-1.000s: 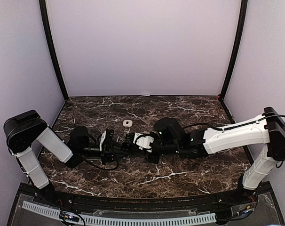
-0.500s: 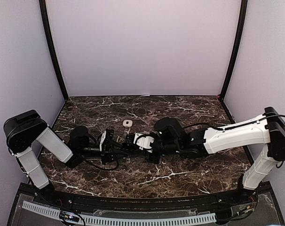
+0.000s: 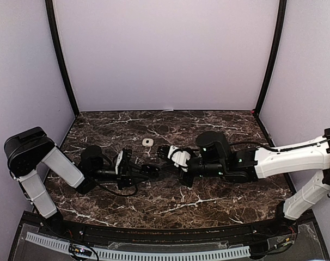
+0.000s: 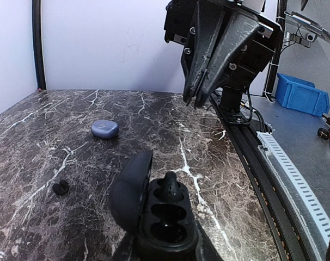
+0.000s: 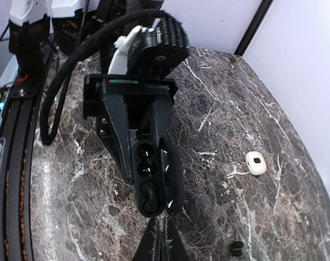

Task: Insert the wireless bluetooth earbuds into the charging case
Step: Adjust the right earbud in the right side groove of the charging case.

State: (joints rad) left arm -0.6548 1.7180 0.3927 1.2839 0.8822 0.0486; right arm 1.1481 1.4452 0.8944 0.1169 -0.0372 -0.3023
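My left gripper (image 3: 142,170) is shut on the black charging case (image 4: 166,225), which it holds with the lid (image 4: 131,187) swung open. A dark earbud (image 4: 171,188) sits in the case's far slot and sticks up a little; the other slot shows empty. A little beyond the case, my right gripper (image 4: 200,100) hangs shut with nothing in it. In the right wrist view its tips (image 5: 164,231) point at the case (image 5: 148,176) just ahead, not touching. Another dark earbud (image 5: 237,248) lies loose on the marble.
A small white oval case (image 3: 147,142) lies closed on the marble behind the grippers. The same case (image 4: 105,129), looking bluish, lies farther off in the left wrist view. The table's black front rail (image 4: 246,141) runs close by.
My right arm has drawn back to the right, away from the case, and its jaws have closed. The left arm and the case have stayed put.
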